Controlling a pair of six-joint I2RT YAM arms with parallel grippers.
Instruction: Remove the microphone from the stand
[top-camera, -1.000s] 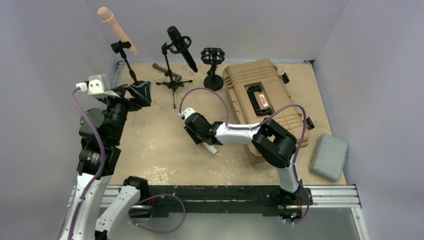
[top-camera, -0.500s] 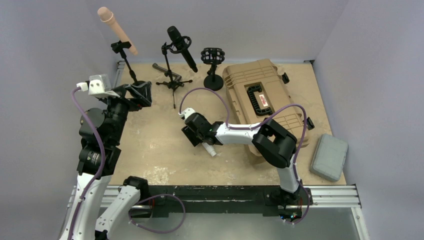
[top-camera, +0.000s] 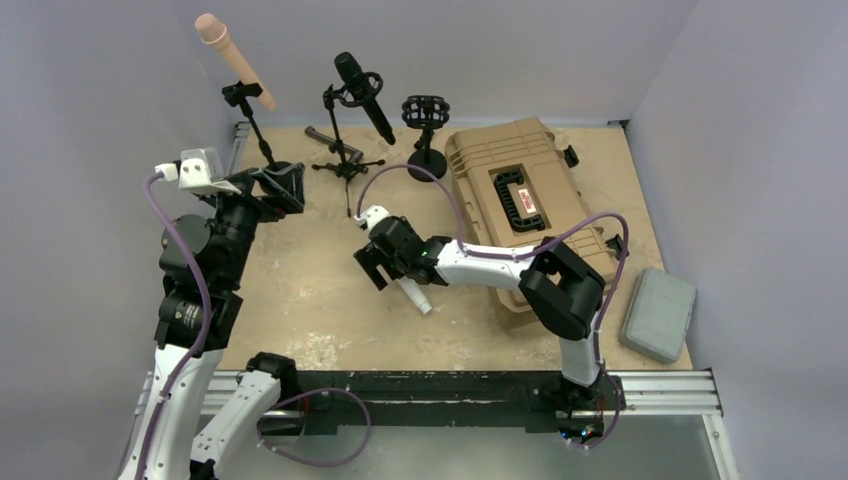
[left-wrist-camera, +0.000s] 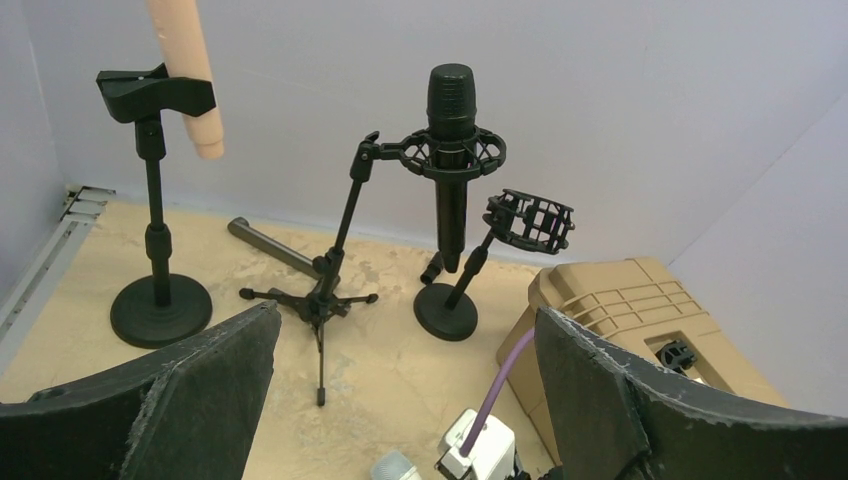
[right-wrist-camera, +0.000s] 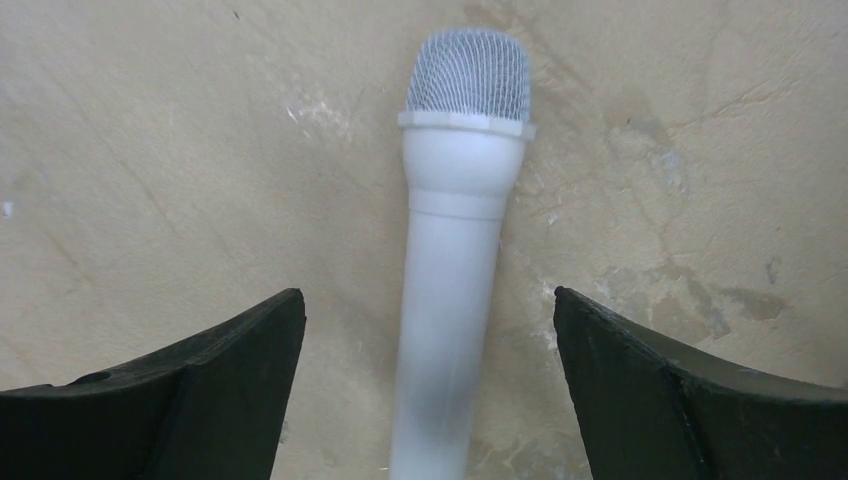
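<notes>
Sandy tabletop (top-camera: 300, 300) enclosed by pale lavender walls. The white microphone (right-wrist-camera: 455, 250) lies flat on the table near its middle, off any stand. In the right wrist view its long axis runs straight away from the wrist, mesh head at the far end. The right gripper (right-wrist-camera: 427, 295) hangs directly above it with its jaws released, one finger on each side of the barrel and neither touching it. For this microphone, removal appears complete. Any re-grasp would need only a descent and closure across the barrel, since the body is already centred between the fingers. The left gripper (left-wrist-camera: 405, 312), jaws likewise spread and holding nothing, is raised at the far left, well apart from the white microphone. It faces the far row of stands: a peach microphone (left-wrist-camera: 185, 70) in a clip stand (left-wrist-camera: 155, 250), a black microphone (left-wrist-camera: 450, 150) upright in a tripod stand (left-wrist-camera: 325, 280), and an empty shock-mount stand (left-wrist-camera: 528, 220). The right arm is the nearer to these. A tan case (top-camera: 520, 200) and a grey case (top-camera: 658, 313) lie to the right.
</notes>
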